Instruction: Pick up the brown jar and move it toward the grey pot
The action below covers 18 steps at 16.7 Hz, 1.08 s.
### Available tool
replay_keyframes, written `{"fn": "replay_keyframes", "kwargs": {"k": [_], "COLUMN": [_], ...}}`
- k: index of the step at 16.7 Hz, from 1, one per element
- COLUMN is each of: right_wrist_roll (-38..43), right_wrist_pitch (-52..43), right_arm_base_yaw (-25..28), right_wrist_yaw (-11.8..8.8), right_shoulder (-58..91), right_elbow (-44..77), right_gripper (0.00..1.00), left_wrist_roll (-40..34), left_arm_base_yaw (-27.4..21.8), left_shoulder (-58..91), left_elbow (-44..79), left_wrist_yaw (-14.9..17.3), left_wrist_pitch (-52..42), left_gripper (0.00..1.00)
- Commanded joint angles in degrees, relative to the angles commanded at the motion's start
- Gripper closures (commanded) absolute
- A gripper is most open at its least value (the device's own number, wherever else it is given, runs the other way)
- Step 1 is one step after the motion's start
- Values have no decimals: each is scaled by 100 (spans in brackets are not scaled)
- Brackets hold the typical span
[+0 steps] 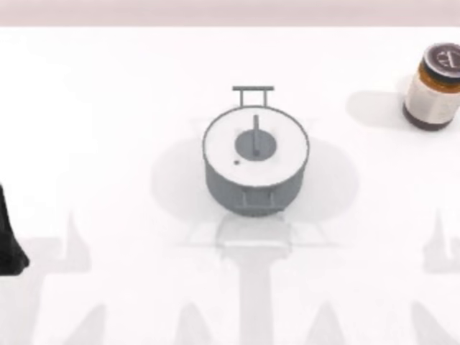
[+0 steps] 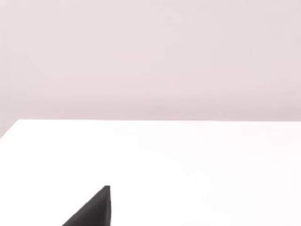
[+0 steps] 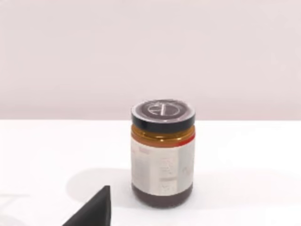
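The brown jar stands upright at the table's far right, with a white label, an orange band and a dark lid. In the right wrist view the jar is a short way ahead of my right gripper, apart from it. One dark fingertip shows, with nothing touching its inner edge, so the jaws stand open and empty. The grey pot, with a pale lid and a dark knob, sits at the table's middle. My left gripper is parked at the left edge, open, and only one of its fingertips shows.
The pot's thin loop handle sticks out on its far side. Bare white table lies between the jar and the pot. My right arm is out of the top view.
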<state>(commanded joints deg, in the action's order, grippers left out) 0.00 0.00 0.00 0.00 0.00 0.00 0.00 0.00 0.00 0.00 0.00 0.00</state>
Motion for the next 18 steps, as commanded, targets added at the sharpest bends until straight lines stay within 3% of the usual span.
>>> {"fn": "replay_keyframes", "kwargs": {"k": [4, 8, 12, 18], "right_wrist_roll": [-69, -462, -1094, -2227], "right_wrist_pitch": [-126, -823, -1909, -3811], "right_arm_base_yaw": [-4, -18, -43, -120], "right_wrist_yaw": [-18, -130, -314, -628], "right_shoulder": [172, 1235, 3231, 7220], "right_elbow": [169, 1216, 3208, 7215], "right_gripper": [0, 0, 0, 0], "left_wrist_roll": [0, 0, 0, 0], "left_arm_base_yaw": [0, 0, 0, 0], "left_shoulder": [0, 0, 0, 0], "left_elbow": [0, 0, 0, 0], "left_wrist_yaw": [0, 0, 0, 0], "left_wrist_pitch": [0, 0, 0, 0], "left_gripper": [0, 0, 0, 0]}}
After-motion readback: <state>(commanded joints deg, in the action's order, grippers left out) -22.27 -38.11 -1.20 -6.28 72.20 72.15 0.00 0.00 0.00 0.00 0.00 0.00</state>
